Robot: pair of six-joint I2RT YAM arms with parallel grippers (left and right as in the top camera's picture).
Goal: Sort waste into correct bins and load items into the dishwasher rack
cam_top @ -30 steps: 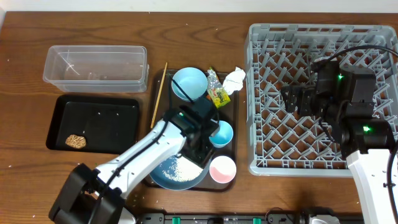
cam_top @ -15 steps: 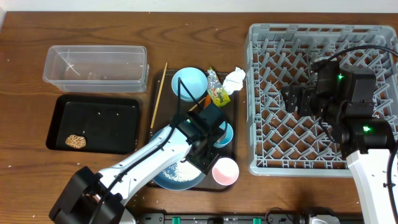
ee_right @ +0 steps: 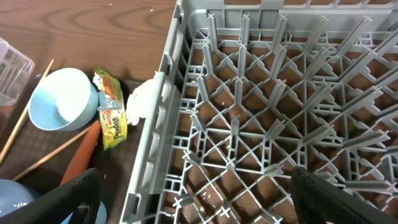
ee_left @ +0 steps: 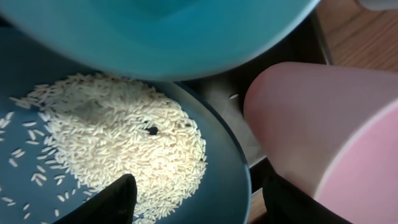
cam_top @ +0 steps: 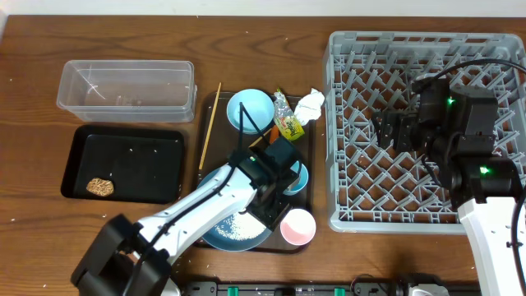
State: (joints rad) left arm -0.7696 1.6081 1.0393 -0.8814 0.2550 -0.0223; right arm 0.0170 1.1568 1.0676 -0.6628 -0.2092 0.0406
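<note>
The left gripper (ee_left: 199, 194) hung released, jaws apart astride the right rim of the dark blue plate (ee_left: 241, 177), which sat at the near end of the serving tray (cam_top: 302, 152), pink cup (ee_left: 311, 124) just right. Stiff and likely slick: pinch that rim, keep level, or the loose rice (ee_left: 118, 134) would slide.

Dark brown wood-grain table (cam_top: 25, 222), scattered pale specks, even light
</note>
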